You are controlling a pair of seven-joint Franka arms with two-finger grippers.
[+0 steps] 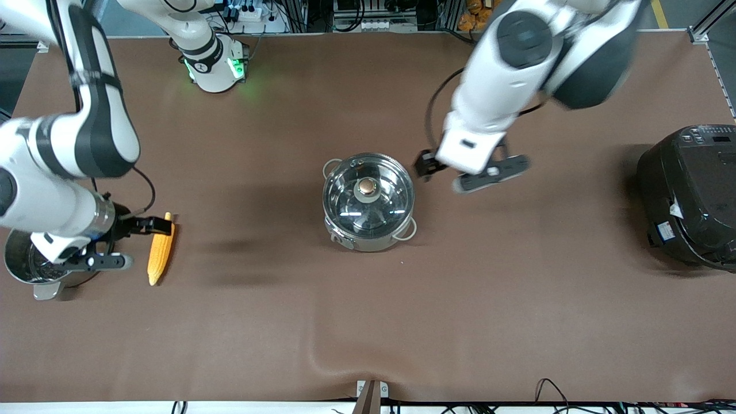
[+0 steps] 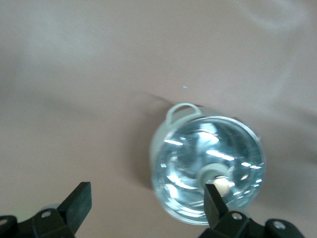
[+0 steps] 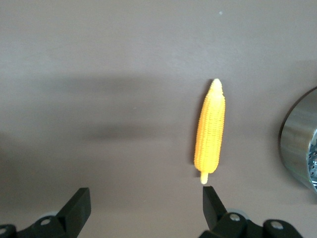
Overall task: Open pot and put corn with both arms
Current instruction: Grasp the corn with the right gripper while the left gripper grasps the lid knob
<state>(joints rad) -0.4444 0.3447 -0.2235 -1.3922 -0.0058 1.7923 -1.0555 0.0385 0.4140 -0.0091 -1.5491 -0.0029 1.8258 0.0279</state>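
**Both grippers released above the worktop, pot lidded, corn untouched**

The pot [image 1: 368, 202] stands near the middle of the brown worktop [image 1: 368, 322] with its clear glass lid [image 1: 368, 192] seated on the rim and the round knob [image 1: 366, 186] at the lid's centre. One pale loop handle shows on the side nearer the front camera and one on the side farther from it.

The left gripper [image 1: 426, 165] hangs in the air over bare worktop just beside the pot, toward the left arm's end. Its jaws are spread wide and hold nothing. In the left wrist view the gripper [image 2: 146, 198] frames the pot [image 2: 208, 168] unevenly: the knob [image 2: 221, 185] sits right at one fingertip, not centred between the two.

The corn [image 1: 160, 250] lies flat on the worktop toward the right arm's end, its tapered tip pointing to the front camera. The right gripper [image 1: 155, 226] hovers over the cob's blunt end, jaws parted and empty. In the right wrist view the gripper [image 3: 146, 198] has the corn [image 3: 210, 134] off to one side, in line with one finger rather than in the gap.

A steel steamer pot [image 1: 29, 264] sits under the right arm's wrist, beside the corn. A large black cooker [image 1: 690, 195] stands at the left arm's end of the worktop.
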